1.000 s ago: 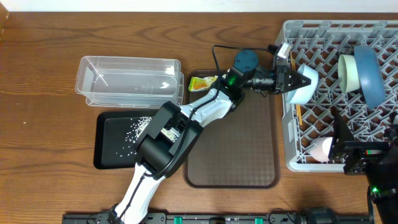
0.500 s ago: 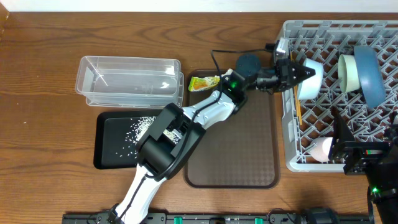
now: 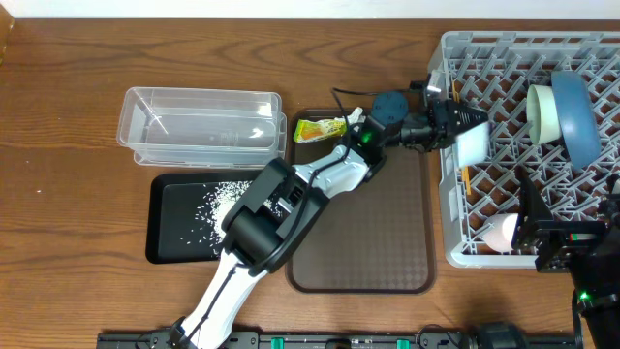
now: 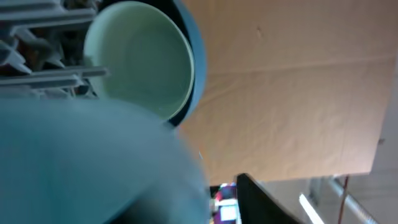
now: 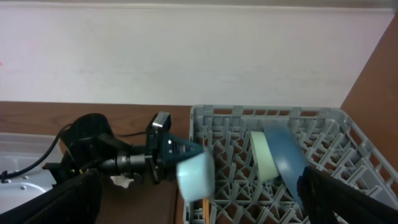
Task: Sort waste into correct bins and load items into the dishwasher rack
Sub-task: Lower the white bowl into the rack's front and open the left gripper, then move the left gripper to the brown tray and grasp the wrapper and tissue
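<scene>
My left gripper point(image 3: 463, 118) reaches over the left edge of the grey dishwasher rack point(image 3: 453, 242). The white bowl point(image 3: 475, 145) is blurred just below its tips; it also shows in the right wrist view point(image 5: 196, 176). In the left wrist view a gap shows between the bowl point(image 4: 93, 168) and one finger, so the jaws look open. The blue bowl point(image 3: 578, 109) and pale-green bowl point(image 3: 541, 111) stand on edge in the rack. The pink cup point(image 3: 502, 233) and chopsticks point(image 3: 464, 179) lie in it. My right gripper point(image 5: 205, 208) is open and empty over the rack's front right.
The yellow-green wrapper point(image 3: 318, 128) lies on the back edge of the brown serving tray point(image 3: 368, 247). The clear tub point(image 3: 199, 124) stands at the back left. The black tray point(image 3: 160, 237) in front of it holds rice grains point(image 3: 213, 206).
My left gripper stayed over the rack's left edge. The white bowl, on the fingertips before, has dropped below them toward the rack and is blurred. The right arm has not moved.
</scene>
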`<state>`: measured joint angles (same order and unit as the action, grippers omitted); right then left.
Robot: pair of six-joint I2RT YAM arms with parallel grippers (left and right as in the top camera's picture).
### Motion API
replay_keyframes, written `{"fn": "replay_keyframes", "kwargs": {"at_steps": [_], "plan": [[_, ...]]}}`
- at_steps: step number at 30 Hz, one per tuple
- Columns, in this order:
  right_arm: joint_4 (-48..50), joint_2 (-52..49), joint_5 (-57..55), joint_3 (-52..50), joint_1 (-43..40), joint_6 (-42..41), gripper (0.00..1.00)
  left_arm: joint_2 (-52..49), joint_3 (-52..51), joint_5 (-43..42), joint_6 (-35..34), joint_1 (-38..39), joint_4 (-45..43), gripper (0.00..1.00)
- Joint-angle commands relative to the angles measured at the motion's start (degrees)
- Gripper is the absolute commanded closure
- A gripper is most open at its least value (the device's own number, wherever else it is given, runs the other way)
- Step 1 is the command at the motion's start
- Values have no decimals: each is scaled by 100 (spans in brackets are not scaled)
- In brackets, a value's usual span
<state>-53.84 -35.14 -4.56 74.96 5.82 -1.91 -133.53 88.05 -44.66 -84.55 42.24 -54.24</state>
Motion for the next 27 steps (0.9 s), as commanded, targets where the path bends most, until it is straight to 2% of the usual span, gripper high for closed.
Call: {"fn": "replay_keyframes", "kwargs": {"at_steps": [1,2,4,11,15,18,21,24,27], "plan": [[0,-9,-39,13,15,28,1,-50,96,-197,-39,-146,-33,44],[0,-9,-39,13,15,28,1,-50,96,-275,-20,-197,-31,34],[0,-9,-39,13,15,28,1,-50,96,-446,-17,-334,-28,23],[-2,-9,-39,13,15,28,1,4,96,-890,26,-706,149,14],[0,-9,-39,13,15,28,1,195,96,-1075,566,-927,883,13],[-2,-9,-39,13,15,28,1,531,96,-1073,1423,-1073,2002,12],[0,-11,-39,13,15,28,1,1043,96,-723,2710,-1226,3689,10],[-2,-9,-39,13,15,28,1,1550,96,-59,3926,-1331,5224,9],[-2,-9,-39,13,15,28,1,1954,96,1025,5075,-1357,6614,9]]}}
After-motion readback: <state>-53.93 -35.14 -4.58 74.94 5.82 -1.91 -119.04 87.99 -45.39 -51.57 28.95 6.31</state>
